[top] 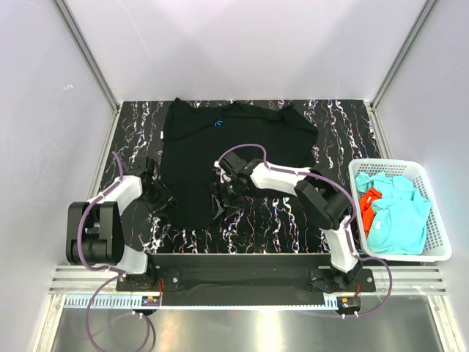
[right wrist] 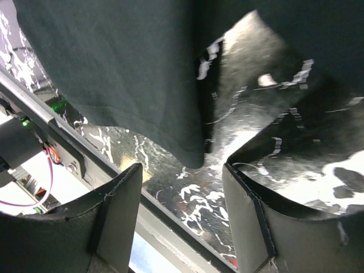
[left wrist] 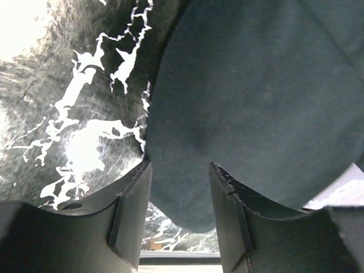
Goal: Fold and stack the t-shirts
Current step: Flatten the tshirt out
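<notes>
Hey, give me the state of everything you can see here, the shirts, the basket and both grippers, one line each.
Black shirt: spread loosely on the table, not stacked.
Basket: upright, holding shirts.
Turquoise shirts: crumpled in the basket, unfolded.
Orange-red shirt: crumpled in the basket, beside them.
Left gripper: open, black shirt's edge between its fingers.
Right gripper: open, at the black shirt's near corner, nothing between its fingers.

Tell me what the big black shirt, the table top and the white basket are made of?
The black t-shirt looks like soft matte cloth: it wrinkles and has a stitched hem. The table top looks like glossy black stone or a printed sheet, white-veined with glare; I cannot tell which. The basket looks like white plastic, moulded in a lattice of holes.
</notes>
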You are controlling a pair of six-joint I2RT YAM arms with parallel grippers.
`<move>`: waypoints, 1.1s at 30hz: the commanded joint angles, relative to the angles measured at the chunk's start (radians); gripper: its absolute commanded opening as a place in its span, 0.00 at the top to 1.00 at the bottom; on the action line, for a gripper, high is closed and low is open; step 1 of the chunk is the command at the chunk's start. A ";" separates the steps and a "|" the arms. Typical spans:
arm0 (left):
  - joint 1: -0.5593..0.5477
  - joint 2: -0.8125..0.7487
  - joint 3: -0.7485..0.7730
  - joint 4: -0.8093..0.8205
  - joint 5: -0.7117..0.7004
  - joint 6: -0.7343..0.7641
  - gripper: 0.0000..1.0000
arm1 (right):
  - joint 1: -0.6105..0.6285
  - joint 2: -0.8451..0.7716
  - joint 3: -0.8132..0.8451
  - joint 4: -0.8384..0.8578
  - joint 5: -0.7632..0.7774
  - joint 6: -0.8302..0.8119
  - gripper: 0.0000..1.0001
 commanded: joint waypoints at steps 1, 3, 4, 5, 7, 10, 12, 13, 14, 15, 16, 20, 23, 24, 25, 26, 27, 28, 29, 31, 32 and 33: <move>0.006 0.038 -0.024 0.049 0.007 -0.043 0.49 | -0.037 0.010 0.037 -0.012 0.002 -0.028 0.35; 0.006 0.060 -0.028 0.049 0.004 -0.052 0.45 | -0.047 0.020 0.040 -0.014 -0.005 -0.029 0.35; 0.006 0.075 -0.031 0.047 0.008 -0.060 0.44 | -0.051 0.027 0.049 -0.014 -0.008 -0.034 0.35; 0.004 0.078 -0.035 0.047 0.010 -0.064 0.44 | -0.053 0.036 0.058 -0.012 -0.012 -0.038 0.36; 0.004 0.072 -0.049 0.049 0.004 -0.074 0.43 | -0.053 0.053 0.078 -0.014 -0.034 -0.045 0.37; 0.004 0.039 -0.063 0.043 -0.013 -0.078 0.36 | -0.053 0.072 0.093 -0.015 -0.057 -0.042 0.39; 0.004 -0.018 -0.066 0.034 -0.038 -0.080 0.32 | -0.053 0.084 0.096 -0.014 -0.066 -0.043 0.41; 0.006 -0.036 -0.074 0.032 -0.047 -0.084 0.29 | -0.053 0.089 0.098 -0.015 -0.069 -0.043 0.44; 0.006 -0.055 -0.078 0.032 -0.055 -0.086 0.27 | -0.053 0.093 0.101 -0.015 -0.072 -0.045 0.46; 0.004 -0.057 -0.081 0.033 -0.065 -0.089 0.26 | -0.053 0.101 0.102 -0.014 -0.081 -0.046 0.49; 0.006 -0.049 -0.087 0.034 -0.065 -0.089 0.26 | -0.053 0.104 0.103 -0.014 -0.086 -0.040 0.53; 0.012 0.031 -0.100 0.063 -0.030 -0.081 0.30 | -0.053 0.106 0.104 -0.014 -0.090 -0.028 0.54; 0.026 0.068 -0.112 0.098 -0.025 -0.078 0.35 | -0.051 0.101 0.102 -0.014 -0.092 -0.023 0.54; 0.027 0.071 -0.101 0.112 -0.026 -0.065 0.41 | -0.053 0.101 0.103 -0.015 -0.092 -0.023 0.56; 0.029 0.074 -0.095 0.118 -0.024 -0.055 0.45 | -0.051 0.104 0.103 -0.014 -0.094 -0.023 0.58; 0.029 0.075 -0.084 0.116 -0.024 -0.048 0.49 | -0.053 0.107 0.106 -0.014 -0.095 -0.022 0.59; 0.030 0.077 -0.077 0.113 -0.015 -0.035 0.61 | -0.053 0.110 0.106 -0.014 -0.097 -0.022 0.61; 0.032 0.069 -0.063 0.113 -0.009 -0.029 0.68 | -0.053 0.110 0.107 -0.014 -0.097 -0.022 0.62; 0.032 0.060 -0.060 0.113 0.000 -0.025 0.77 | -0.053 0.107 0.109 -0.017 -0.095 -0.022 0.62; 0.030 0.036 -0.054 0.109 0.033 -0.009 0.96 | -0.053 0.084 0.103 -0.017 -0.084 -0.022 0.68; 0.032 -0.006 -0.055 0.106 0.042 -0.005 1.00 | -0.053 0.072 0.098 -0.017 -0.080 -0.020 0.72; 0.033 -0.030 -0.051 0.095 0.050 -0.002 1.00 | -0.054 0.043 0.089 -0.017 -0.069 -0.016 0.87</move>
